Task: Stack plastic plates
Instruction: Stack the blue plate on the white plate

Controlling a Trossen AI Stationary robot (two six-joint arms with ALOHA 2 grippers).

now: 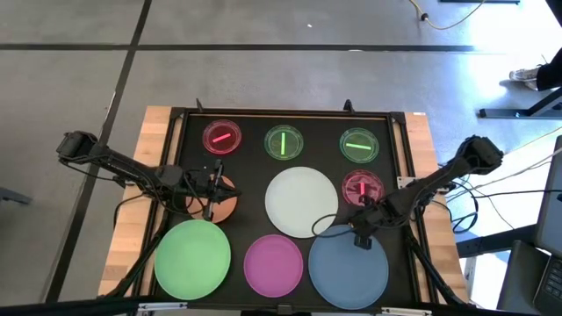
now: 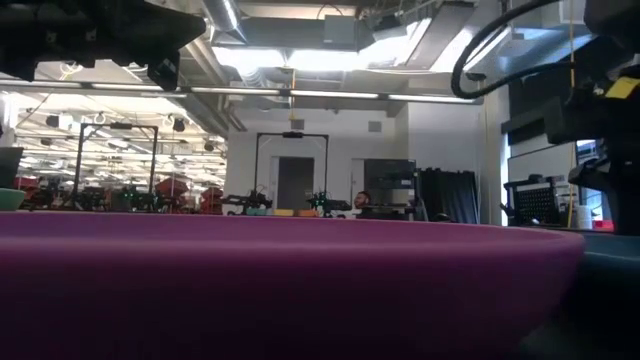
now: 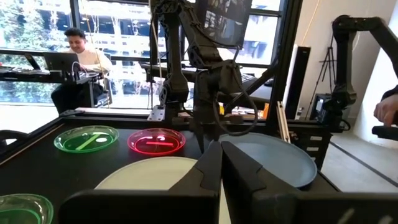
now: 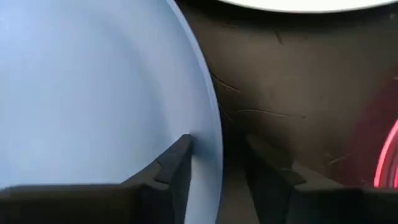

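Several plates lie flat on the black mat: white (image 1: pixel 301 202), green (image 1: pixel 192 257), magenta (image 1: pixel 273 265), blue (image 1: pixel 348 268), and a smaller orange one (image 1: pixel 225 207). Two red and two green small dishes, such as one red dish (image 1: pixel 221 136), sit along the far side. My right gripper (image 1: pixel 358 235) is open at the blue plate's far rim. One finger (image 4: pixel 177 163) is over the plate's inside and the other (image 4: pixel 267 171) is outside the rim (image 4: pixel 213 134). My left gripper (image 1: pixel 219 186) is shut, pointing level over the orange plate, which it partly hides. Its closed fingers (image 3: pixel 221 149) point toward the white plate (image 3: pixel 149 173). My right gripper straddles the blue plate's far rim (image 4: pixel 216 158) from above. I cannot tell whether the inner finger touches the plate. A gap shows between the rim and the outer finger. The plate lies on the mat.
A raised black frame (image 1: pixel 290 112) borders the mat, with the wooden table edge (image 1: pixel 154 158) beyond it. The magenta plate (image 2: pixel 300 280) fills the low view's foreground. Beyond the table a person (image 3: pixel 81 56) sits at a desk, and a hand (image 3: pixel 385 112) shows.
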